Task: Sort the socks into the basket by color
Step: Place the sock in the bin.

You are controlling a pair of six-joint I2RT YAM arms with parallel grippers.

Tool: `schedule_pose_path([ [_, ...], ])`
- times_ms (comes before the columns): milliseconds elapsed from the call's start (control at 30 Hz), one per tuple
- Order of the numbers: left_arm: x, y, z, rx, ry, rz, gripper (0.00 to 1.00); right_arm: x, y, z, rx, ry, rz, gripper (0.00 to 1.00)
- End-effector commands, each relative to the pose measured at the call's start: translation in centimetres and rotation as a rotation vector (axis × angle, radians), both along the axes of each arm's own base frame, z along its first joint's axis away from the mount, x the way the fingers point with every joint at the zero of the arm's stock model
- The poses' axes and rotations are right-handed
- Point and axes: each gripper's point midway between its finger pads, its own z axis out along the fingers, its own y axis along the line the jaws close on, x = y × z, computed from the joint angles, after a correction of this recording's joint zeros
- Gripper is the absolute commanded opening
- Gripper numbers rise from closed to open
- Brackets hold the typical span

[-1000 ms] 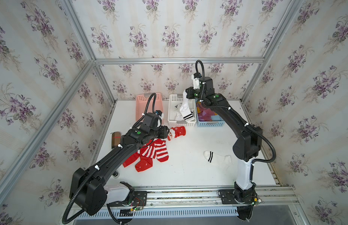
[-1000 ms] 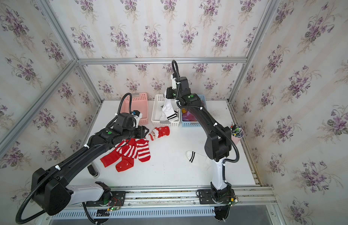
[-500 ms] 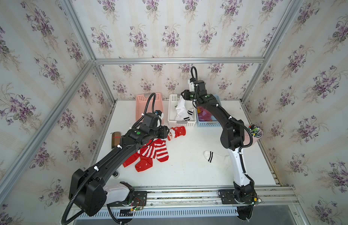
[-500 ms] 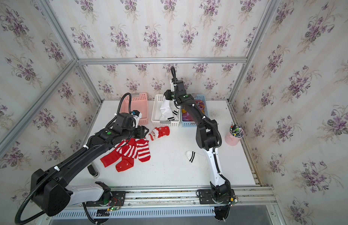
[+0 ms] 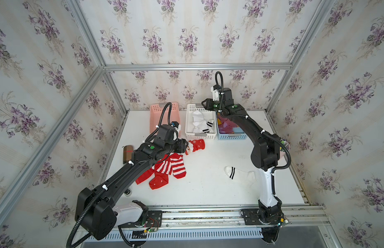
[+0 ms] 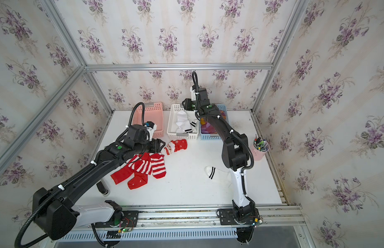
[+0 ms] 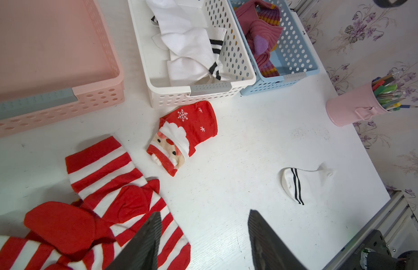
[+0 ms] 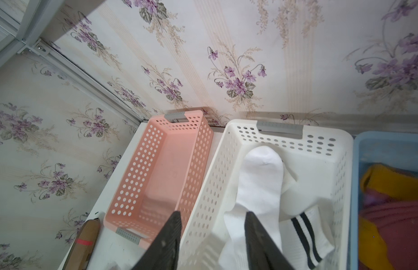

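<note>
Three baskets are standing side by side at the back of the tabletop point(image 5: 208, 193): a pink basket point(image 5: 157, 110), a white basket point(image 5: 200, 135) and a blue basket point(image 5: 229, 136). Two colours are looking mostly sorted. White socks point(image 5: 198, 122) are lying in the white basket and maroon socks point(image 7: 259, 28) are filling the blue basket, with no maroon showing on the tabletop. The pink basket is sitting empty, so the red group is, by the look of it, not yet begun; the task is appearing roughly half done.

One Santa sock point(image 5: 196, 146) is lying alone just in front of the white basket. Beside it a red heap point(image 5: 165, 169) is overlapping itself, showing two striped socks and at least two plainer red ones; the exact number is hard to tell. One banded sock point(image 5: 236, 172) is lying well apart from the reds, near the right arm's base. The basketed white socks are tangling, at least two; the maroon ones cannot be counted. One pen cup point(image 6: 259, 150) and one brown case point(image 5: 127, 152) are sitting at the tabletop's sides.

The left tool point(image 7: 204, 212) is hovering over the heap's edge, just beside the Santa sock, fingers apart and gripping nothing. The right tool point(image 8: 212, 213) is hanging over the white basket, fingers apart and empty.
</note>
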Motion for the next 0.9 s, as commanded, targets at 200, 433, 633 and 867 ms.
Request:
schedule_pose_path([
  [200,-0.8,-3.3,-1.3,-0.045,0.005,-0.075,0.62,-5.8,-3.7,2.3,-0.037,-0.073,-0.047,0.47],
  [433,-2.2,-6.8,-3.5,-0.033,0.048,-0.152,0.62,-10.1,-6.5,1.9,-0.075,-0.072,-0.086,0.48],
  [633,-3.8,-10.9,-6.3,-0.054,0.089,-0.205,0.61,-12.6,-8.2,1.2,-0.083,-0.054,-0.125,0.49],
  [867,-5.1,-15.5,-9.3,-0.068,0.12,-0.239,0.61,-13.9,-10.0,1.0,-0.07,-0.034,-0.201,0.5],
])
